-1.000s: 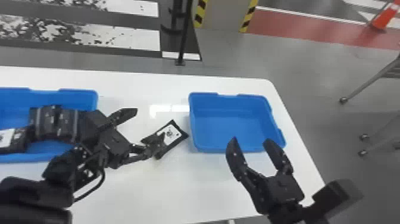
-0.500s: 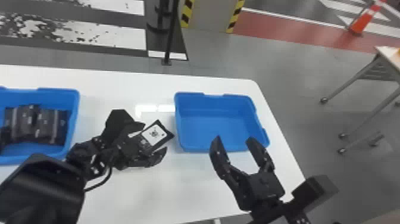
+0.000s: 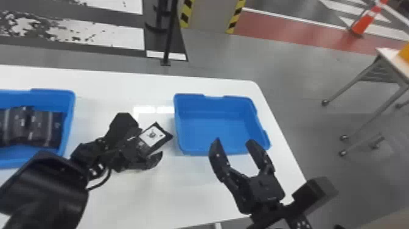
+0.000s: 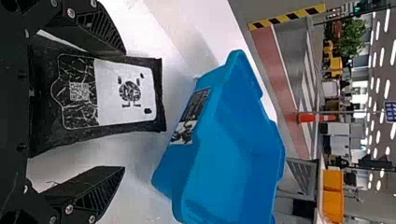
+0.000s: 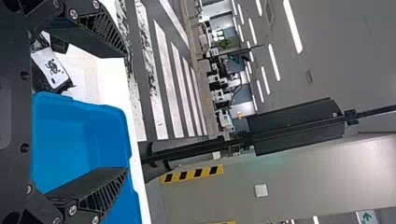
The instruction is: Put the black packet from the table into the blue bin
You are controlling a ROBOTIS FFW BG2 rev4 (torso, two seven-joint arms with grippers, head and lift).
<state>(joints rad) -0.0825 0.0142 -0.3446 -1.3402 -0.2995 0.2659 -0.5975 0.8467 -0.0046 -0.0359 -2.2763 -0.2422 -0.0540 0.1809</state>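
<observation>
My left gripper [image 3: 149,143] is open around the near-left part of the black packet [image 3: 153,135], which lies on the white table with its white label up. In the left wrist view the packet [image 4: 126,91] extends between the parted fingers, nearer one of them, and my left gripper [image 4: 124,110] has a gap beside it. Just right of the packet stands the empty blue bin [image 3: 213,128]. My right gripper [image 3: 234,141] is parked open over the bin's near edge; in its wrist view the right gripper [image 5: 126,112] holds nothing.
A second blue bin [image 3: 70,121] with several black packets [image 3: 30,126] stands at the left of the white table [image 3: 127,201]. The table's right edge runs close past the empty bin. Beyond are a post, an orange cone [image 3: 365,22] and another table.
The left gripper has moved in over the packet and turned, so its fingers now stand around it. The table and bins have shifted left in the head view; the packet keeps its place beside the bin.
</observation>
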